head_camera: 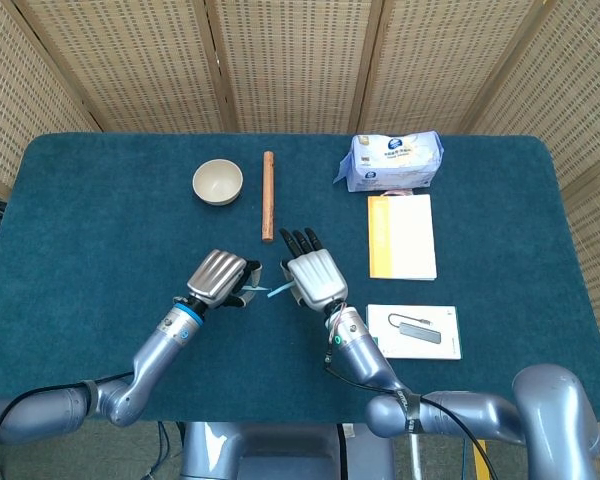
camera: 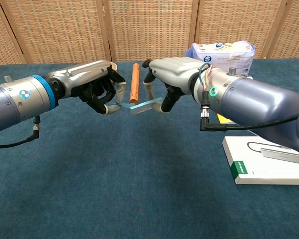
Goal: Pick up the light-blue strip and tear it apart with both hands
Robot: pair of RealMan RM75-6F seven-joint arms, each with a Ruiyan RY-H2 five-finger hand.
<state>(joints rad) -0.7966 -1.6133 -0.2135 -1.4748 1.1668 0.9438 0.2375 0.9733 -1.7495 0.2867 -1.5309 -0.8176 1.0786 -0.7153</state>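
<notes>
Two separate light-blue pieces of the strip (camera: 139, 106) are in the air, one in each hand, above the blue table; in the head view only a short bit of each shows. My left hand (camera: 97, 87) pinches one piece with curled fingers. My right hand (camera: 170, 74) pinches the other piece, thumb below and fingers above. Seen from the head camera, the left hand (head_camera: 218, 277) and right hand (head_camera: 312, 276) sit side by side, a small gap apart, near the table's middle front.
A wooden stick (head_camera: 268, 195) lies just beyond the hands, with a cream bowl (head_camera: 218, 182) to its left. A tissue pack (head_camera: 392, 161), a yellow book (head_camera: 401, 236) and a white box (head_camera: 413, 331) lie on the right side of the table.
</notes>
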